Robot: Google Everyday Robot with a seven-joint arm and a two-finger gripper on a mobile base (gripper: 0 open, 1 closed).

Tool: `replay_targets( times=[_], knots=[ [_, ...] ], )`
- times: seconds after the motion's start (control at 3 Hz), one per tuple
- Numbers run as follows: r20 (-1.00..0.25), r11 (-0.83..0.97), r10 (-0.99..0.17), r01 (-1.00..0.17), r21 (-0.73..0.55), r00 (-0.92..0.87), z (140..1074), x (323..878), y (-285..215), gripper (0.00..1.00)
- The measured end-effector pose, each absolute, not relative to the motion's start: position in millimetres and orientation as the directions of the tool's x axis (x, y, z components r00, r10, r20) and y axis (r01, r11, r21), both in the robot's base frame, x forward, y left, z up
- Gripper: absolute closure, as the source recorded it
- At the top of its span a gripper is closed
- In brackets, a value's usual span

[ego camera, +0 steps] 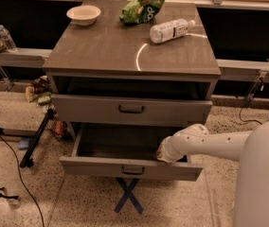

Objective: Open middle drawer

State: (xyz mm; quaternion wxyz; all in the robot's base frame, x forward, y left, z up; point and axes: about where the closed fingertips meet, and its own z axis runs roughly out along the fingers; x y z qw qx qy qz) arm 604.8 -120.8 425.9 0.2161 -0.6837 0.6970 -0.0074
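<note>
The middle drawer (96,166) is the low grey front with a small dark loop handle (132,170). It stands pulled well out of the cabinet and its dark inside shows. My gripper (163,153) is at the end of the white arm (205,141), which comes in from the right. The gripper reaches down inside the open drawer at its right side, just behind the front panel. The taller-fronted drawer (77,109) above, with a wider handle, sticks out only a little. The lowest drawer is hidden under the open one.
On the cabinet top (101,46) lie a white bowl (83,14), a green chip bag (141,9) and a plastic bottle (171,30) on its side. A blue tape cross (128,196) marks the floor in front. A black stand leg and cables (32,143) are at the left.
</note>
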Motion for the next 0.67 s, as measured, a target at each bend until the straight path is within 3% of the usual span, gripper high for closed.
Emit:
replay_targets(
  times=[0.67],
  knots=[
    [-0.289, 0.045, -0.956, -0.948, -0.315, 0.051, 404.5, 603.0, -111.7, 1.00]
  ],
)
